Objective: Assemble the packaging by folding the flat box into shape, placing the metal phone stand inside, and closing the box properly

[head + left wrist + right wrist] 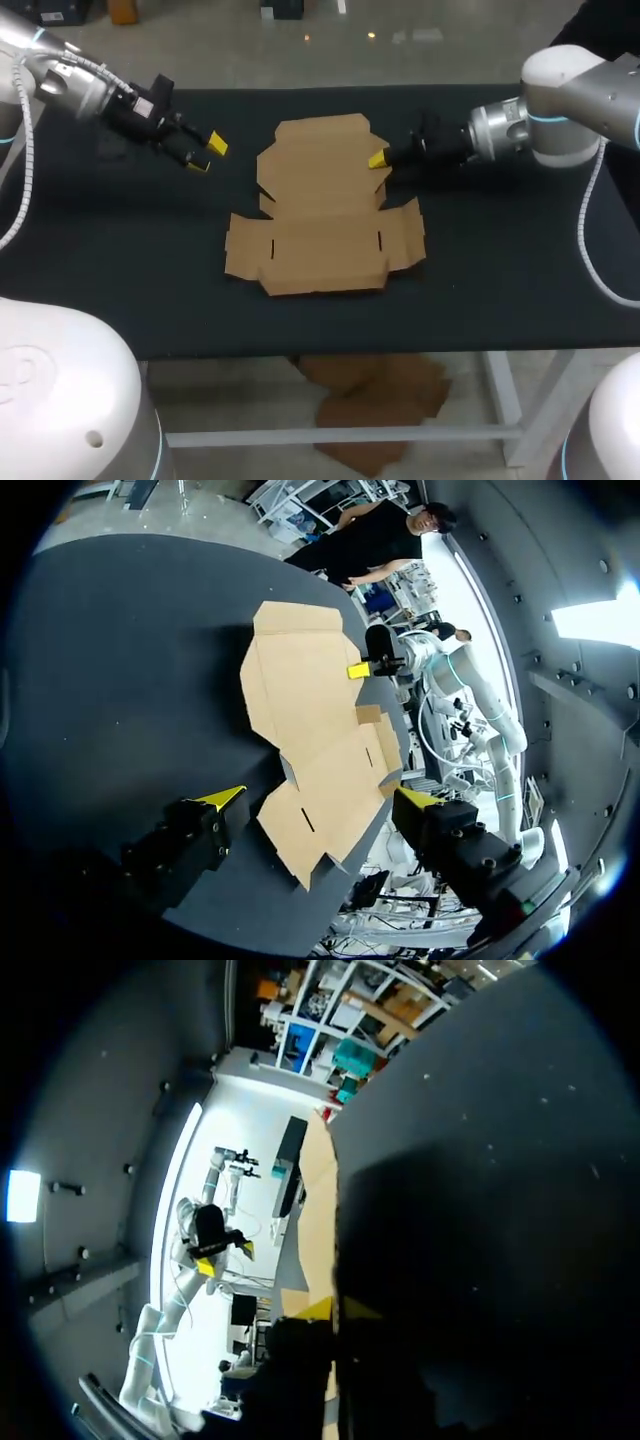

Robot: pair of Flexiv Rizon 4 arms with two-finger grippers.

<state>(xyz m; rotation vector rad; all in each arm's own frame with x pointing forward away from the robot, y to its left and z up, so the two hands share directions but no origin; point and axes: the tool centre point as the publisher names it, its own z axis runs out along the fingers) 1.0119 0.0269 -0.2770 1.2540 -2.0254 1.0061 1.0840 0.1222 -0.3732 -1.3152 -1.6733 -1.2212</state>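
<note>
On your left, the left gripper (207, 155) hangs over the black table (120, 260), its two yellow-tipped fingers spread apart with nothing between them. From the head view you see it is clear of the flat box (325, 205), off to that box's left. Its own wrist view adds what the head view does not: looking out between the spread fingers, the nearest corner flap of the box lies ahead.

The box lies unfolded in the middle of the table, a tall panel at the far side and a wider panel with side flaps and two short slits nearer you. The head view and the left wrist view both give you that full outline. The card is plain brown on its visible face.

On your right, the right gripper (378, 160) sits at the right edge of the far panel. Its wrist view shows the card only as a thin tan strip running ahead of it. Its fingers grip the card.
</note>
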